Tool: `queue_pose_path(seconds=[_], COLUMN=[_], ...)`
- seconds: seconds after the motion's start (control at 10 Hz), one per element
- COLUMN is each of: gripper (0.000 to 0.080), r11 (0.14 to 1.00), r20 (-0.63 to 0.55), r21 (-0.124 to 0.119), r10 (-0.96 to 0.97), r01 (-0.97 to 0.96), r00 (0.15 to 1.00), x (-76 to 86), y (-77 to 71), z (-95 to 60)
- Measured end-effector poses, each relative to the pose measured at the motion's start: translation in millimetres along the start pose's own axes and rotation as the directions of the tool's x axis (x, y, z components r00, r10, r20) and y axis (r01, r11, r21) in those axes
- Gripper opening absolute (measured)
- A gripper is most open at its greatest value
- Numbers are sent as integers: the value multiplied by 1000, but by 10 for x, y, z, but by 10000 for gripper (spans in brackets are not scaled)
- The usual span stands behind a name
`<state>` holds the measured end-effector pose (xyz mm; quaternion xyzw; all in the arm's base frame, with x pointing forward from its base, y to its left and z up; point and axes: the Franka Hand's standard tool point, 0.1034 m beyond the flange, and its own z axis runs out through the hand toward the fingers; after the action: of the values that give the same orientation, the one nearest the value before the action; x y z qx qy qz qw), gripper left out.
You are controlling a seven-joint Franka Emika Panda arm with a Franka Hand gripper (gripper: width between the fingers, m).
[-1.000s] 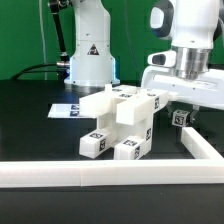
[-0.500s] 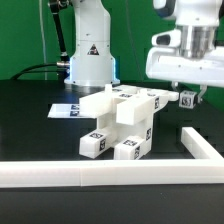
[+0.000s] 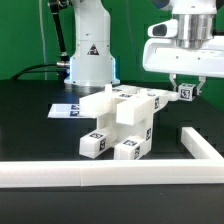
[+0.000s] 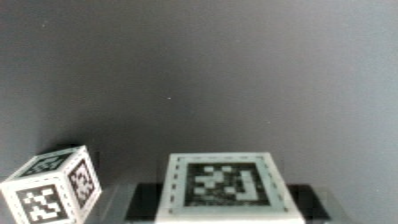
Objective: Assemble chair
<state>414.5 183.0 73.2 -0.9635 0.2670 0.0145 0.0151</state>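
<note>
Gripper (image 3: 185, 88) aloft, pinching a small tagged block (image 3: 186, 94)
Part-built chair (image 3: 118, 118) at its eight o'clock, well apart; jaws seem tight on the block, though the view's blurry

A small block (image 3: 186, 93) sits clamped in the gripper (image 3: 186, 96). The part-built chair (image 3: 120, 120) stands lower, toward the exterior view's left of it, the marker board (image 3: 66, 110) farther that way, and the border rail (image 3: 201, 146) below, nearer the camera.
</note>
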Motion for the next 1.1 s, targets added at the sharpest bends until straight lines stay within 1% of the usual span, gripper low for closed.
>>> queue_pose_path(seconds=[0.1, 0.2, 0.3, 0.4, 0.6, 0.8, 0.9, 1.0, 1.1], gripper=[271, 271, 271, 271, 271, 271, 271, 271, 271], r11=[1000, 1000, 998, 996, 997, 997, 987, 978, 963], r20=[17, 34, 40, 35, 34, 33, 33, 37, 33], r21=[0, 8, 22, 35, 29, 28, 29, 34, 41], r10=[-16, -25, -57, -85, -71, -76, -158, -207, -267], r01=[16, 25, 57, 83, 70, 75, 157, 205, 265], r00=[1000, 999, 998, 996, 997, 997, 987, 978, 963], x=[29, 78, 159, 292, 254, 278, 377, 557, 774], y=[27, 52, 87, 147, 137, 158, 236, 306, 353], z=[-108, -254, -377, -465, -420, -418, -425, -500, -590])
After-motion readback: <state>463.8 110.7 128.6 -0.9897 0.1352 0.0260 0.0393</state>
